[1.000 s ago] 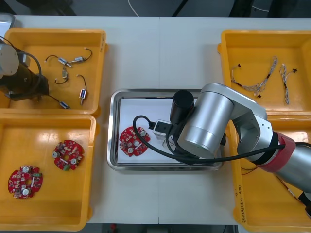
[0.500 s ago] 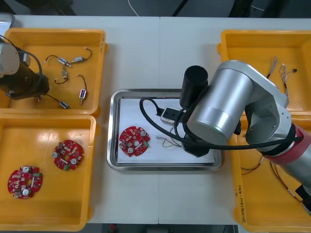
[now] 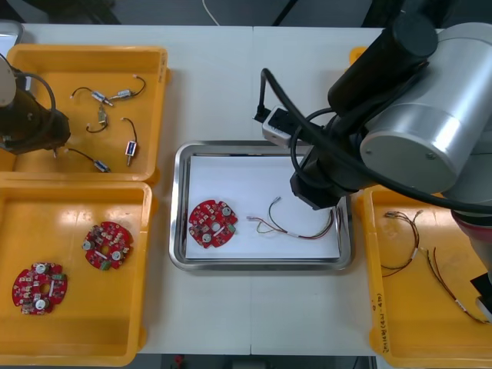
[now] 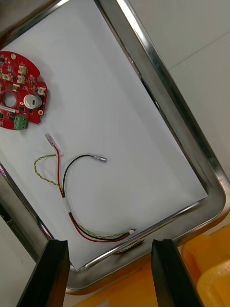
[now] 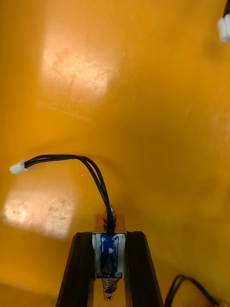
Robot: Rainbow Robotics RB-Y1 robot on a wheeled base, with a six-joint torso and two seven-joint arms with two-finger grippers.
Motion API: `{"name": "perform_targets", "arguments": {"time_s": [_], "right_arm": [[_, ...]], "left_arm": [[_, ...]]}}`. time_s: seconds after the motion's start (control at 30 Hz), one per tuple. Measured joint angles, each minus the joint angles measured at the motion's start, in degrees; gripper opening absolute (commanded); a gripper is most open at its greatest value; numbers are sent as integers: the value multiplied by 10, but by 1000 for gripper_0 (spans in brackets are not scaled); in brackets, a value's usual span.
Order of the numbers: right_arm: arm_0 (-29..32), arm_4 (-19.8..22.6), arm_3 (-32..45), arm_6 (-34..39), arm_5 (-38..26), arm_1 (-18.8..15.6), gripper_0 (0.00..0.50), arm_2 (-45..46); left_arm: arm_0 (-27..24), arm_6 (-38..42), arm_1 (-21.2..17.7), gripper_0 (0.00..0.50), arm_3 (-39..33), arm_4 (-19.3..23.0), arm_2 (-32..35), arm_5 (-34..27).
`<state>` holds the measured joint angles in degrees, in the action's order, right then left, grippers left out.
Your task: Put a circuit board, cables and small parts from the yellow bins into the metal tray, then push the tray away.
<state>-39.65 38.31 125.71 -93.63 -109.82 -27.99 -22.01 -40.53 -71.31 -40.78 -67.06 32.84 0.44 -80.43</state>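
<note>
Two hands are at work. The left hand (image 5: 109, 236) is in the far left bin (image 3: 84, 51), clenched on a small metal part (image 5: 109, 250) with a blue body. The part lies in line with the fingers (image 5: 81, 268). Its two black wires (image 5: 98, 184) lead out past the fingertips and bend to a white plug (image 5: 17, 167). The right hand (image 4: 109, 243) is released, its fingers far apart, above the right end of the tray (image 3: 261, 265) on the bench (image 3: 231, 84). In the tray a red board (image 3: 213, 224) lies at the left. A red and yellow cable (image 3: 296, 227) stretches beside it along the tray's long side.
</note>
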Motion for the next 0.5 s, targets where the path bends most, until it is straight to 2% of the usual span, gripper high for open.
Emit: {"name": "perform_targets", "arguments": {"time_s": [0.07, 0.23, 0.3, 0.37, 0.5], "right_arm": [[0, 14, 3, 0, 0, -3, 433, 19], [1, 53, 5, 0, 0, -21, 441, 72], [2, 55, 5, 0, 0, -30, 460, 91], [3, 54, 5, 0, 0, -41, 500, 105], [5, 43, 6, 0, 0, -60, 500, 123]], "left_arm": [[0, 0, 0, 0, -21, -2, 17, -29], [0, 0, 0, 1, -77, -5, 47, -106], [0, 0, 0, 0, -98, -5, 51, -131], [0, 0, -1, 0, -123, -7, 52, -161], [0, 0, -1, 0, -178, -7, 52, -216]]}}
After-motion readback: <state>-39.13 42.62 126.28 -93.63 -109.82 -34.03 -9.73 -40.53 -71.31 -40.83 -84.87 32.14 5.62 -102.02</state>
